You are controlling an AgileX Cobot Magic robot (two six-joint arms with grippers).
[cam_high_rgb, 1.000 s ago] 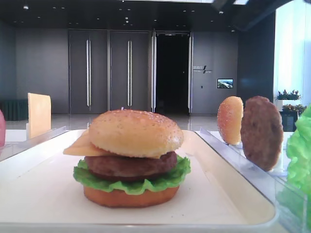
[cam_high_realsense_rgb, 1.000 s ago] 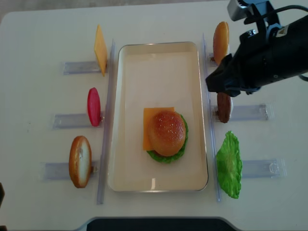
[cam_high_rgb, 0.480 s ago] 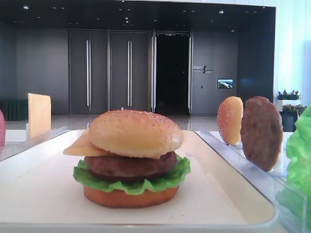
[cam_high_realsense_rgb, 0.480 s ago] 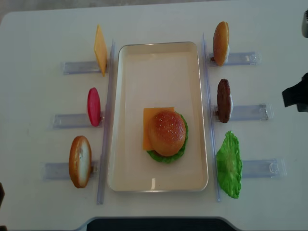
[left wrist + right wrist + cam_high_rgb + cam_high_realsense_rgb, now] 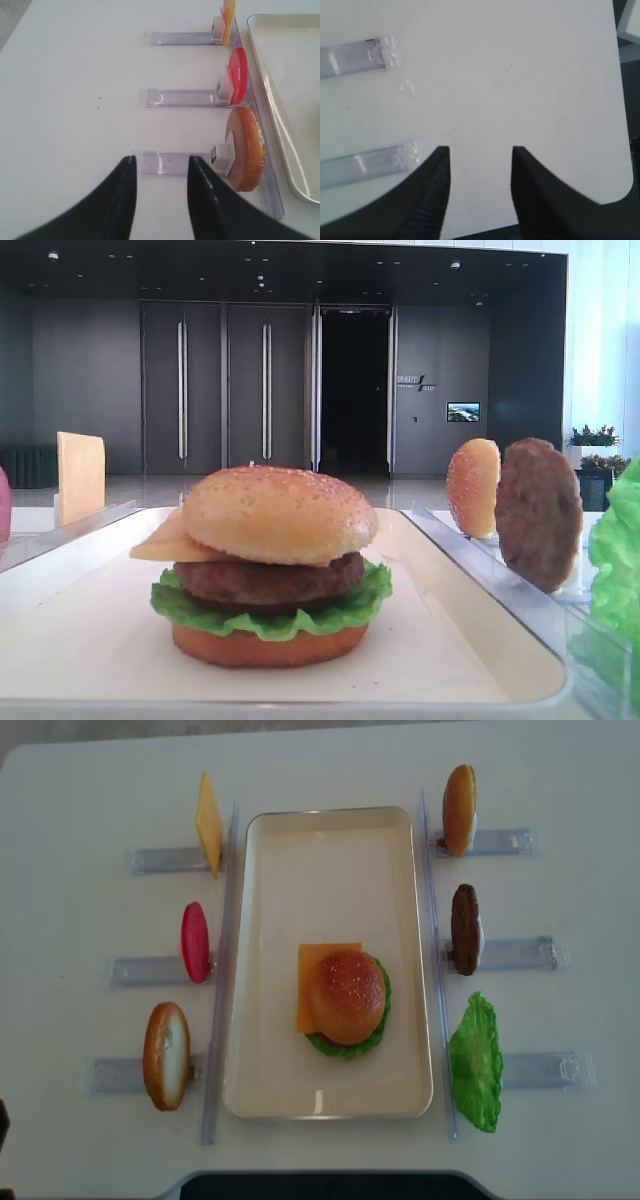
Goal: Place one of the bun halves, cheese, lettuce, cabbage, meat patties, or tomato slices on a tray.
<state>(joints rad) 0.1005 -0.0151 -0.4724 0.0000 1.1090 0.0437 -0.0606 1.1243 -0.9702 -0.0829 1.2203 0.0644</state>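
Note:
On the white tray (image 5: pixel 260 1100) stands a stacked burger: a seeded bun half (image 5: pixel 345 992) over cheese (image 5: pixel 315 960), a meat patty (image 5: pixel 265 580), lettuce (image 5: pixel 270 618) and a bun base (image 5: pixel 270 645). Right of the tray, another bun half (image 5: pixel 459 796) and a patty (image 5: pixel 464 928) stand in racks, and a lettuce leaf (image 5: pixel 476 1062) lies by a third. On the left stand a cheese slice (image 5: pixel 208 822), a tomato slice (image 5: pixel 195 942) and an orange-brown bun piece (image 5: pixel 166 1055). My left gripper (image 5: pixel 161 158) is open over the table beside that bun piece's rack. My right gripper (image 5: pixel 480 148) is open above bare table.
Clear plastic racks (image 5: pixel 520 954) and long rails (image 5: pixel 436 970) flank the tray on both sides. The right wrist view shows two rack ends (image 5: pixel 355 56) and the table's rounded corner (image 5: pixel 620 185). Only a sliver of the left arm appears in the overhead view.
The right arm has pulled back to the right and left the overhead view. The food and the tray have not moved.

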